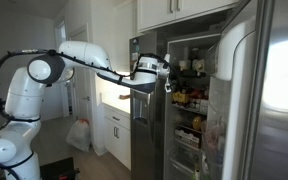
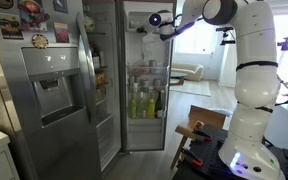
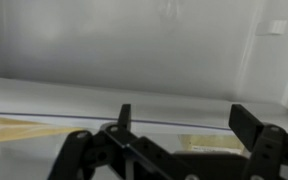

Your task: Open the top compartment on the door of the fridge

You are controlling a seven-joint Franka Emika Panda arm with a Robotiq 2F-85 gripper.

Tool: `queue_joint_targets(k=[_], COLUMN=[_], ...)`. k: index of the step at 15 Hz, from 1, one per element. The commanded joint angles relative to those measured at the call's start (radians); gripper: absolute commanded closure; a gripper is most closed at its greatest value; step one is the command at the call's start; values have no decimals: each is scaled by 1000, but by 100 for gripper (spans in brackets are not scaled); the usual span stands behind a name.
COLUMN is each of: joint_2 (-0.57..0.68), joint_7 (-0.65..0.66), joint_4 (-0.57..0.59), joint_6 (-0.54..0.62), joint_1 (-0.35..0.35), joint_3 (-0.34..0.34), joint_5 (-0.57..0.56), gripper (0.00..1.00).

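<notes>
Because the fridge (image 1: pixel 184 95) stands open with its lit shelves on show, the door (image 1: pixel 280 110) swings out toward the near right in an exterior view. That turns its white lining inward, where the arm can reach it. The arm (image 1: pixel 94 62) stretches from the robot's base on the left almost level across the room, high up. That height makes sense, since the target sits at the top of the door. The compartment (image 1: pixel 236 50) is the bulging white bin at the upper end of the lining, and its cover looks closed. It lies to the right of the gripper (image 1: pixel 156 70) at about the same height, with the fridge opening between them. How far apart they are in depth cannot be told. In an exterior view from the far side, the gripper (image 2: pixel 160 22) hangs by the upper edge of the opening, and the robot's body does not hide the door. In the wrist view the fingers (image 3: pixel 124 118) stand well apart with nothing between them, which would let them hook or push the cover's edge. That view looks onto a pale glossy surface with one horizontal edge. Whether that surface is the cover is unclear. Judging from this, the reach is under way and contact is not yet made.
</notes>
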Motion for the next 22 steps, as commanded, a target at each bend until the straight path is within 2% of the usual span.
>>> queue_joint_targets(k=[1, 12, 22], joint_2=[21, 59, 67], joint_7=[65, 16, 17], joint_4=[56, 51, 97], joint_6=[32, 47, 43], joint_1=[-8, -20, -28], joint_3=[-5, 3, 1], joint_5=[-47, 15, 26], gripper=[0, 0, 0])
